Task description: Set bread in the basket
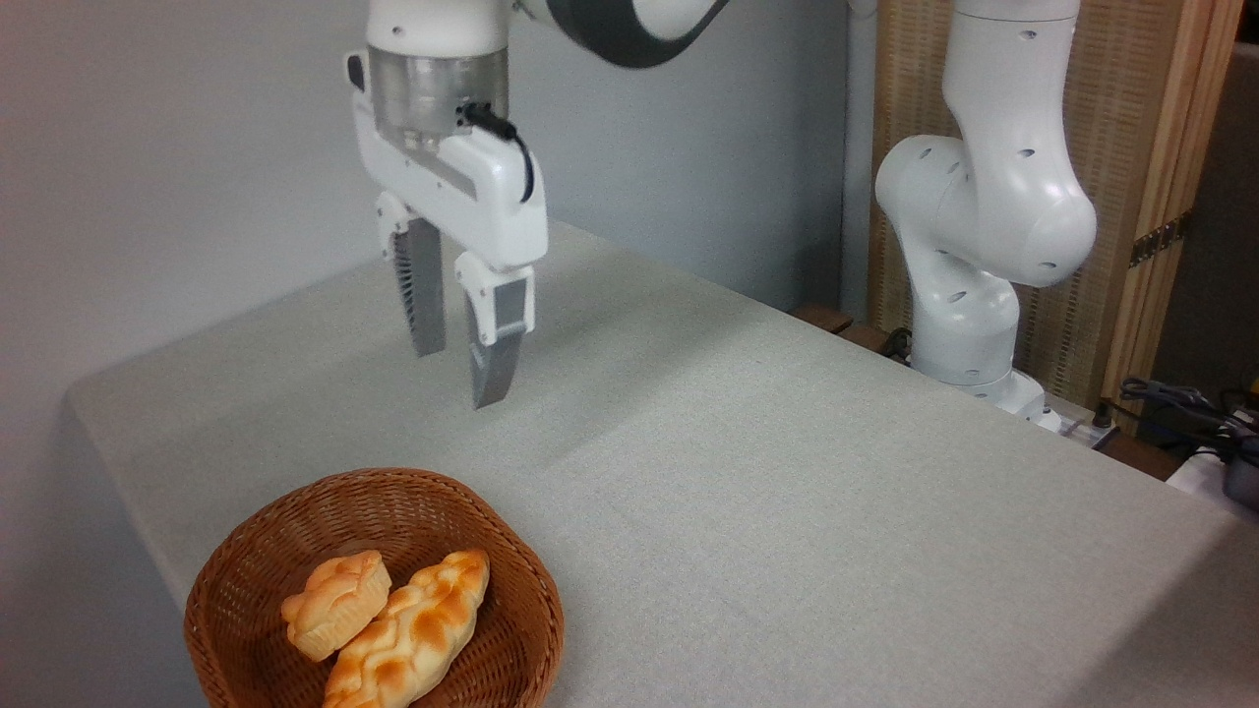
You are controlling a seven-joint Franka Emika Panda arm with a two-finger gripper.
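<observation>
The bread (332, 602), a small knotted orange-golden bun, lies inside the round brown wicker basket (266, 551) at the bottom left, resting against a longer braided loaf (418, 629) in the same basket. My gripper (460, 374) hangs in the air well above and behind the basket, over the grey tablecloth. Its two fingers stand apart with nothing between them.
The grey cloth-covered table (748, 472) stretches to the right. The arm's white base (969, 324) stands at the table's far right edge, with cables and a wooden screen behind it. The basket sits close to the table's front left edge.
</observation>
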